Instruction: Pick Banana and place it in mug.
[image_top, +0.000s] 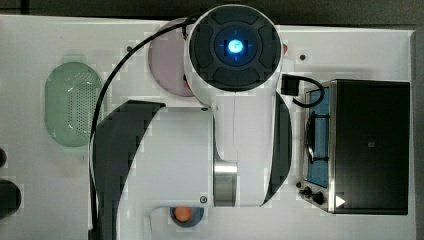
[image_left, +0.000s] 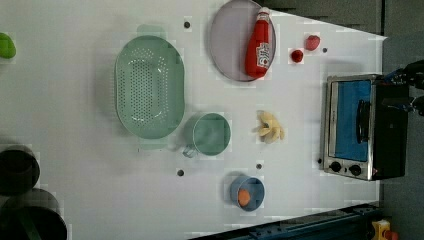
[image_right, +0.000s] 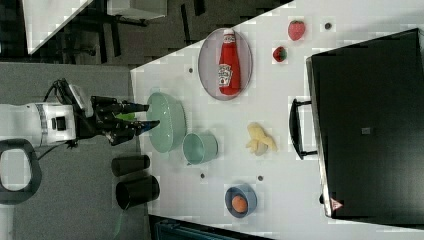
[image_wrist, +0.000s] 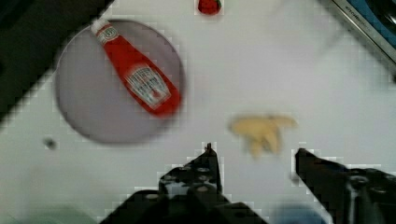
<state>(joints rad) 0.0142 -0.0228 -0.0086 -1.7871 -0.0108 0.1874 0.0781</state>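
Banana (image_left: 270, 128), pale and splayed, flat on the white table (image_left: 75, 100), in the left view between mug (image_left: 211, 133) on its left and toaster oven (image_left: 361, 127) on its right, touching neither; green colander (image_left: 149, 86) just beside the mug, toward the left view's left; ketchup bottle (image_left: 259, 43) lying on a grey plate (image_left: 225, 45) farther up; two strawberries (image_left: 304, 49) near it; blue bowl (image_left: 248, 193) with an orange below; gripper (image_wrist: 254, 161) above the table in the wrist view, fingers apart, empty, banana just beyond the tips.
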